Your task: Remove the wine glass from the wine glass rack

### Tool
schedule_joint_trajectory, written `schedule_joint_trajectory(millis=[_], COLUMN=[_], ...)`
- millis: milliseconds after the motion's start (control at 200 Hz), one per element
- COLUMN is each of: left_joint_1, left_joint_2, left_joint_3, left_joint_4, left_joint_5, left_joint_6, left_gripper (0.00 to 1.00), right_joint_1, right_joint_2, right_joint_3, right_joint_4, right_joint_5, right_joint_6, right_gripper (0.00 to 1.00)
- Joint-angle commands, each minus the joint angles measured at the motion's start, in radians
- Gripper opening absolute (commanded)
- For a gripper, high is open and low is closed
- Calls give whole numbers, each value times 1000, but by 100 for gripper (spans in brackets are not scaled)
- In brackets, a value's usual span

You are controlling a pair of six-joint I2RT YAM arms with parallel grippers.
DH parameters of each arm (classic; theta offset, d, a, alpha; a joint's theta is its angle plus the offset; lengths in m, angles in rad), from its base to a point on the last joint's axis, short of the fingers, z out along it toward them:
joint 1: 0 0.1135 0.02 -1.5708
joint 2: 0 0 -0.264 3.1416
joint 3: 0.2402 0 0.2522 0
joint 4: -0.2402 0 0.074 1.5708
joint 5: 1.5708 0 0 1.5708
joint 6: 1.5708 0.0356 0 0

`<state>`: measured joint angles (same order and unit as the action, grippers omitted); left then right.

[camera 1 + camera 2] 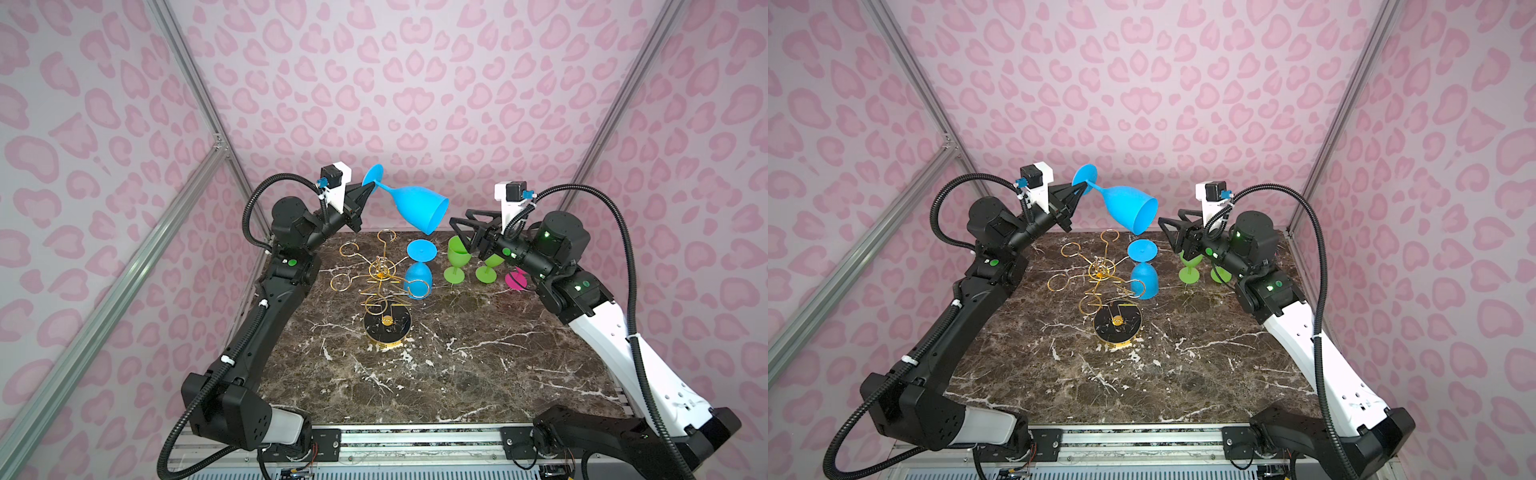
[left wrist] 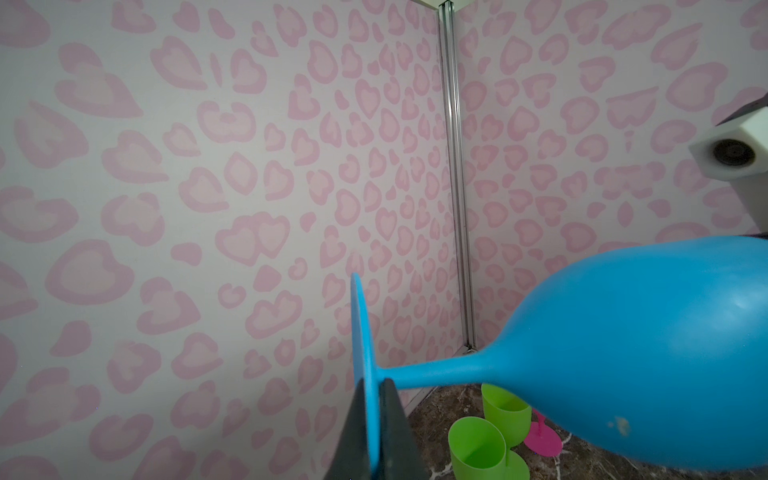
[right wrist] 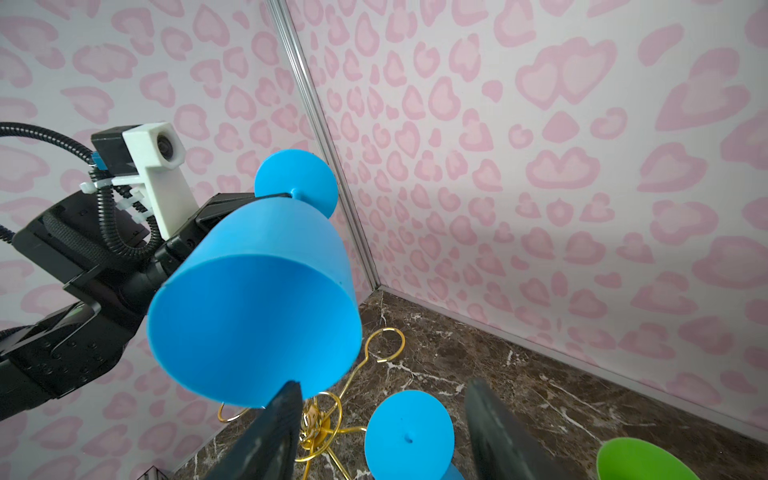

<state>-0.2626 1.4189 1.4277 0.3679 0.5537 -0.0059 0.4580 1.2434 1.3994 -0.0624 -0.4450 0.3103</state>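
Above the wine glass rack (image 1: 384, 271), with left gripper (image 1: 370, 188) pinching wine glass (image 1: 419, 205) foot, centre right gripper (image 1: 459, 220) (parted, empty) round bowl.

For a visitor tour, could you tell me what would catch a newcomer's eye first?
A blue wine glass hangs tilted high above the table at the back, its foot pinched in the left jaws. Beneath stands a gold rack, a second blue glass upside down beside it.

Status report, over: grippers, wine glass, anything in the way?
Left gripper shut on blue wine glass foot, glass aloft, clear of wine glass rack. Right gripper open beside bowl rim. Second blue glass inverted at rack.
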Motion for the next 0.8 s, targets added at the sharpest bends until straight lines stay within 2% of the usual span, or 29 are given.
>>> schedule_joint_trajectory(millis=[0, 140, 290, 355, 720, 795], left_joint_1=[2, 1, 2, 2, 1, 1], left_joint_2=[-12, -15, -19, -20, -15, -12], left_joint_3=[-6, -5, -9, -12, -3, -3], left_joint_4=[45, 43, 46, 46, 46, 48], left_joint_5=[21, 31, 47, 54, 53, 46], left_joint_6=[-34, -49, -61, -67, -101, -111], left_gripper=[4, 3, 3, 3, 3, 3], right_joint_1=[1, 1, 7, 12, 39, 43], right_joint_2=[34, 95, 157, 181, 205, 190], right_joint_3=[19, 61, 119, 136, 176, 175], right_joint_4=[92, 123, 151, 153, 123, 112], right_joint_5=[-22, -44, -55, -64, -91, -84], right_joint_6=[21, 38, 54, 57, 51, 50], right_gripper=[63, 62, 56, 50, 0, 0])
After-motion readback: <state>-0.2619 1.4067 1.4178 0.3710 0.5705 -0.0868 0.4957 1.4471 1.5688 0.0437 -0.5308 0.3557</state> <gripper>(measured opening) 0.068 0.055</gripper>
